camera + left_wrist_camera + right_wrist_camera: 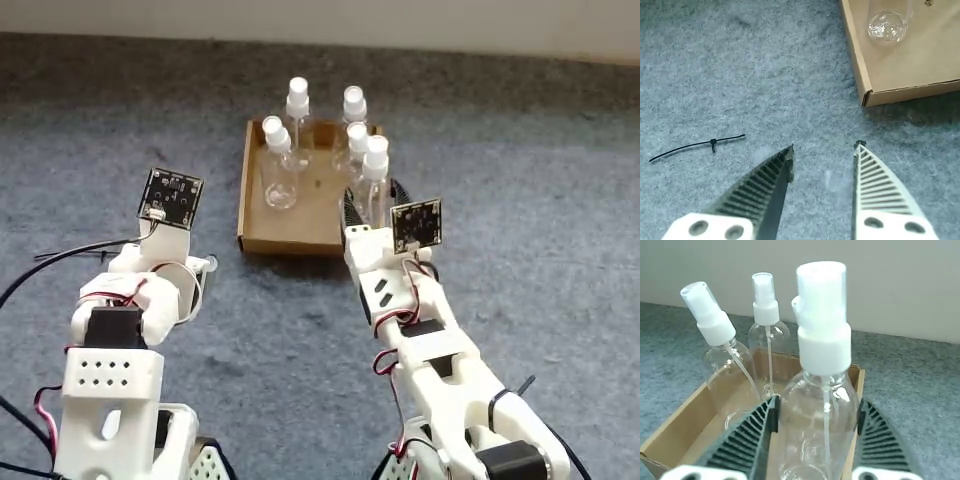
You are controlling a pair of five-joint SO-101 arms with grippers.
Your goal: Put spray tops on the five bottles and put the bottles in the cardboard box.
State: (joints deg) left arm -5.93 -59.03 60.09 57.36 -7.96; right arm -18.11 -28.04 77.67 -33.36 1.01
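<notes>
I count five bottles, each with a white spray top (823, 315), one cardboard box (285, 243) and my two tools. My right tool (817, 402) is pinching the near bottle (820, 415) by its round belly. It is upright at the box's near right corner, and I cannot tell if it touches the box floor. The other four bottles (281, 180) stand inside the box. My left tool (824, 148) is spread wide with nothing in it, over the table (740, 75) just beside the box's near left corner.

The high view shows all five bottles together. The left wrist view shows a thin black tie (695, 145) lying on the table.

The bottles are clear and round. The box is brown with low walls. The table is grey and fuzzy. My fingers are ribbed.
</notes>
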